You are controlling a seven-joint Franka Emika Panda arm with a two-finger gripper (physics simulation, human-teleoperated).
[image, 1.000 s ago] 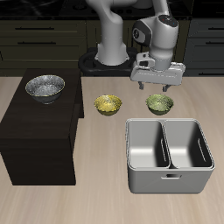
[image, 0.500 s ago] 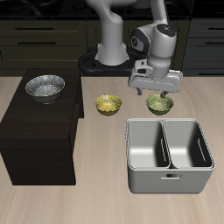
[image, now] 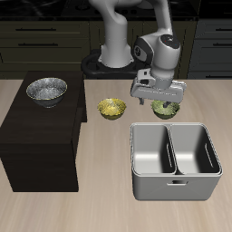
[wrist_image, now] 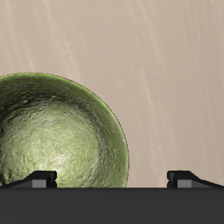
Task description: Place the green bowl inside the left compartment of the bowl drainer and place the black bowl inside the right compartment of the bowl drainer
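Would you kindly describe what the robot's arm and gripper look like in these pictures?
The arm is built of rounded, glossy white-grey segments with dark joint bands. It rises from a round black base. The gripper has a wide grey body with dark, short fingers; in the wrist view only their dark tips show. No cables are visible.

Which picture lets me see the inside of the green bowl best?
The wrist view. The green bowl fills much of it, so its mottled, glossy inside is plain, though part runs off the picture's edge. In the exterior view the green bowl is small and partly hidden behind the tool hanging over it.
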